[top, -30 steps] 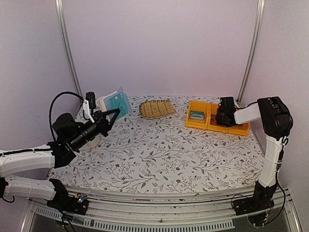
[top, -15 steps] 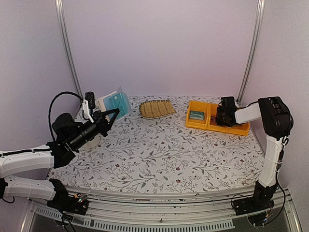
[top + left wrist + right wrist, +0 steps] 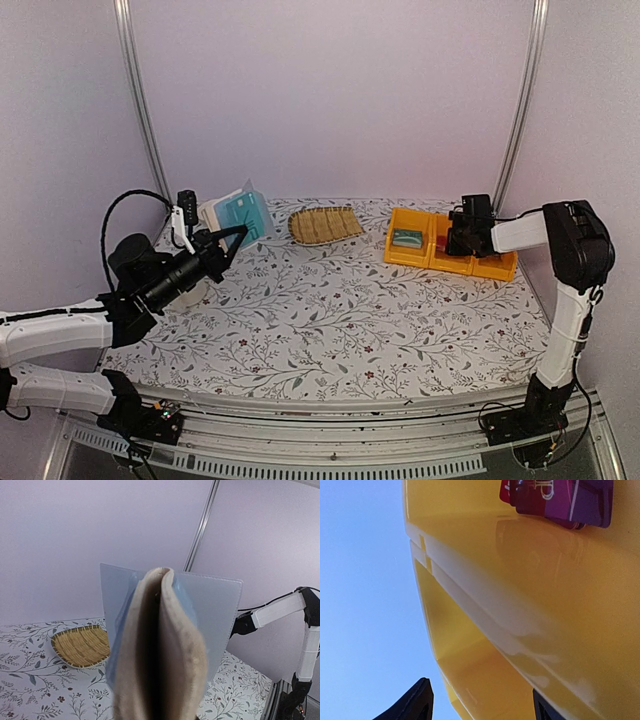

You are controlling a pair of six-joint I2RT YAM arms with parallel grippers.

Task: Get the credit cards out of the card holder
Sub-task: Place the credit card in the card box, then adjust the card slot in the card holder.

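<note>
Holding the card holder (image 3: 161, 645) upright at upper left of the top view, left gripper (image 3: 228, 238) clamped on it. Holder looks soft and light; blue sleeves (image 3: 212, 610) glossy, likely slippery, so pinch an exposed card corner. Over the yellow bin (image 3: 520, 580), right gripper (image 3: 479, 690) spread, empty; red-pink card (image 3: 560, 500) lies inside.

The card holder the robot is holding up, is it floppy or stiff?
Probably a bit floppy: the card holder looks like soft fabric, and its plastic pockets fan out loosely. It seems light, since the left pincer alone holds it upright. The glossy plastic may be slippery.
</note>
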